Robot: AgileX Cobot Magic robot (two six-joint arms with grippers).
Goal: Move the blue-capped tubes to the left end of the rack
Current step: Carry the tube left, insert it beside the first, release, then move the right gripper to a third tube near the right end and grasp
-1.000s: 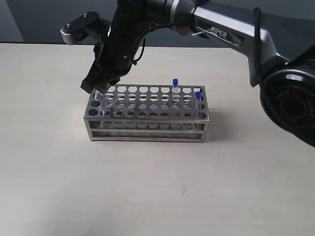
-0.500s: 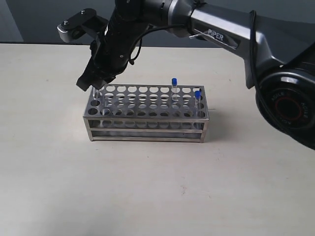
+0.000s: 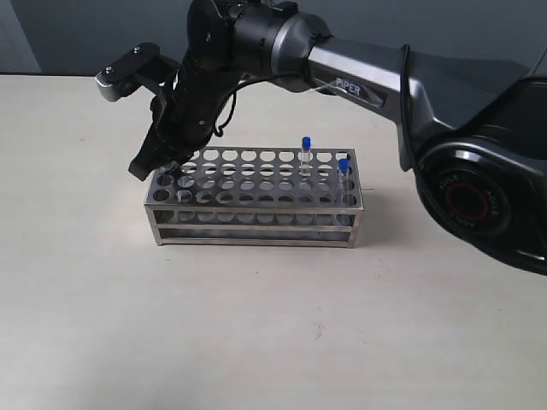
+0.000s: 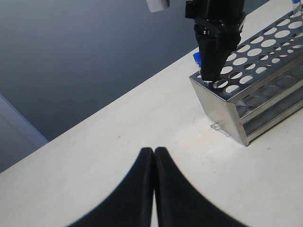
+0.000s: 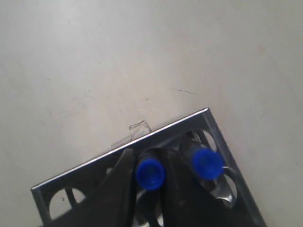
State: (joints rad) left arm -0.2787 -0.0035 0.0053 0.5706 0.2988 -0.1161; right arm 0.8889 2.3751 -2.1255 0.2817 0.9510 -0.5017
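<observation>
The silvery rack (image 3: pixel 256 195) stands mid-table. My right gripper (image 3: pixel 162 167) reaches across to its left end and is shut on a blue-capped tube (image 5: pixel 150 173), the fingers (image 5: pixel 120 182) flanking it over a hole near the rack's corner (image 5: pixel 156 135). A second blue-capped tube (image 5: pixel 207 162) stands in the corner hole beside it. Two more blue-capped tubes (image 3: pixel 305 143) (image 3: pixel 344 165) stand upright at the rack's right end. My left gripper (image 4: pixel 154 152) is shut with nothing in it, well up over the bare table and away from the rack (image 4: pixel 265 80).
A small clear scrap (image 4: pixel 217 126) lies on the table by the rack's left corner. The right arm (image 3: pixel 376 73) stretches across above the rack's back side. A dark wall (image 4: pixel 85 56) runs behind the table edge.
My right gripper has shifted left along the rack and come down at its left end, still holding the tube. The two tubes at the right end have not moved.
</observation>
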